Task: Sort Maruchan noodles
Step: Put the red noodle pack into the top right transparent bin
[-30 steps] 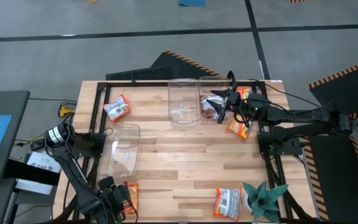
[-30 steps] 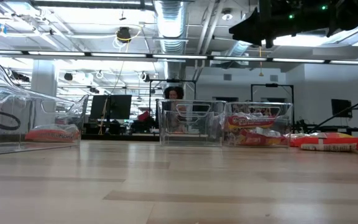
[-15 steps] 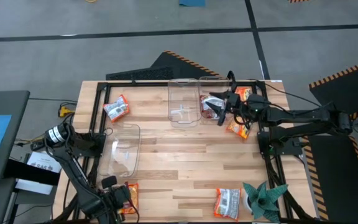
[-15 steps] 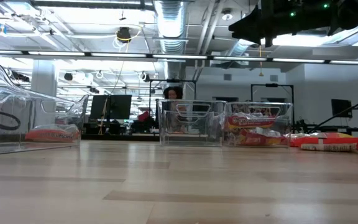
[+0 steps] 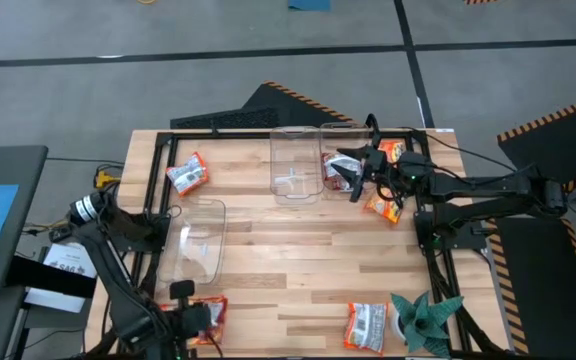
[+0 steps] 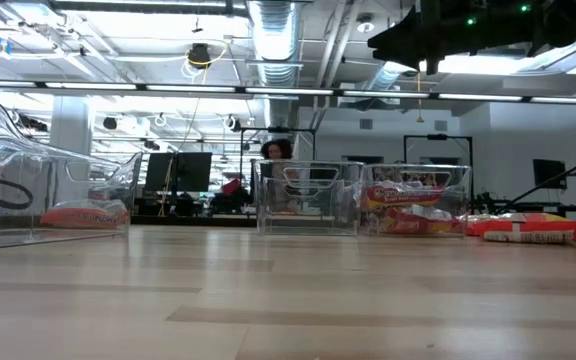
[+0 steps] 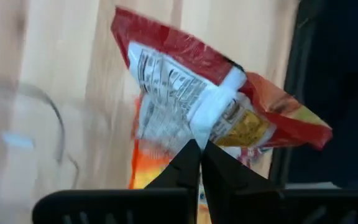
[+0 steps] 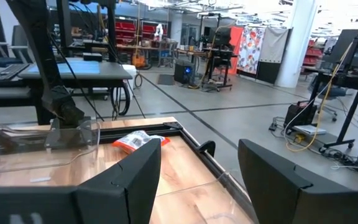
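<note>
A: Step in hand?

B: Pick-up at the near left corner of the pale slatted wooden table [image 5: 298,260]. Left gripper [image 7: 199,155] pinched together on the seam of a crinkled orange-and-red plastic noodle packet [image 7: 210,115], apparently just raised off the boards. Right gripper [image 8: 197,165] spread wide and empty, hovering over the right-hand clear plastic bin [image 5: 340,150] at the far edge, with red-printed packets inside.

A: Remaining packets?

B: One white-and-orange packet [image 5: 187,174] by the far left corner, two orange packets [image 5: 384,207] just right of the bins, one silver-and-red packet [image 5: 365,325] at the near edge beside the teal spiky plant-like ornament [image 5: 426,318].

A: Next move?

B: Probably carriage of the held packet to the matching bin, perhaps the tilted clear tray [image 5: 193,243] nearby; release only once over its rim.

A: Change from a second ago?

B: Left arm shifted slightly, packet lifted off the table. Right arm unmoved.
</note>
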Tool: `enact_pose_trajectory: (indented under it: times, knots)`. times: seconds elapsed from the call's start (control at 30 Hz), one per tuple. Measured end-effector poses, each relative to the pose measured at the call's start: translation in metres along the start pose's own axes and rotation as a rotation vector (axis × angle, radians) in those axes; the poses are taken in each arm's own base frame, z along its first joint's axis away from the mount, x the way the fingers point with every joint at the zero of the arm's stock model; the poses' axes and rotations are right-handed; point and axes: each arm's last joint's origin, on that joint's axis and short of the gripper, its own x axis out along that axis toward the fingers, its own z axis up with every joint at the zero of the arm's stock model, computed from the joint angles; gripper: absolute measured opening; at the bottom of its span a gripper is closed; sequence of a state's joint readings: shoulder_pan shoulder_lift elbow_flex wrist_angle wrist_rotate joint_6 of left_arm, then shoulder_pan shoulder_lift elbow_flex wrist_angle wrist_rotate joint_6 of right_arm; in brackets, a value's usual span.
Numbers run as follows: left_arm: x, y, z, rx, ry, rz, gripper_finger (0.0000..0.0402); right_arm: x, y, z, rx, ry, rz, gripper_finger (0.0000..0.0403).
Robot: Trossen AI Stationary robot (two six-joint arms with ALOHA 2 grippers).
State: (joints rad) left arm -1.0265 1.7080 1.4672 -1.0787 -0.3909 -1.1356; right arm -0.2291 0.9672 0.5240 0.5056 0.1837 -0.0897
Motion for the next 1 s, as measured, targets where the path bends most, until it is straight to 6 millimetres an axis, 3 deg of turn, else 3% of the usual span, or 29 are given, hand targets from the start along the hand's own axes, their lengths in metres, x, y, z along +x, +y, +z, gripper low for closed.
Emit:
enact_pose_trajectory:
  times: [0.17,0.33,0.5,0.6,0.7,0.8,0.9,1.0]
  knots:
    - [-0.026,0.016,0.025,0.145,-0.098,0.023,0.0000,0.000,0.000,0.000,0.011,0.002,0.001,0.0239]
    - [-0.036,0.057,0.055,0.285,-0.100,0.130,0.0000,0.000,0.000,0.000,0.035,0.005,0.003,0.0239]
    - [-0.032,0.096,0.090,0.365,-0.123,0.183,0.0000,0.000,0.000,-0.003,0.031,0.033,0.005,0.0239]
    - [-0.020,0.108,0.102,0.369,-0.095,0.131,0.0000,0.000,0.001,-0.005,0.030,0.046,0.006,0.0239]
    - [-0.007,0.110,0.102,0.382,-0.073,0.062,0.0000,0.000,0.003,-0.007,0.058,0.070,0.068,0.0239]
    - [0.010,0.104,0.093,0.451,-0.101,0.031,0.0000,-0.001,0.010,-0.009,0.121,0.087,0.283,0.0239]
    - [0.023,0.104,0.082,0.485,-0.206,0.003,0.0000,-0.005,0.021,-0.009,0.160,0.105,0.465,0.0239]
    - [0.037,0.116,0.068,0.487,-0.324,-0.045,0.0000,-0.008,0.031,-0.008,0.161,0.109,0.517,0.0239]
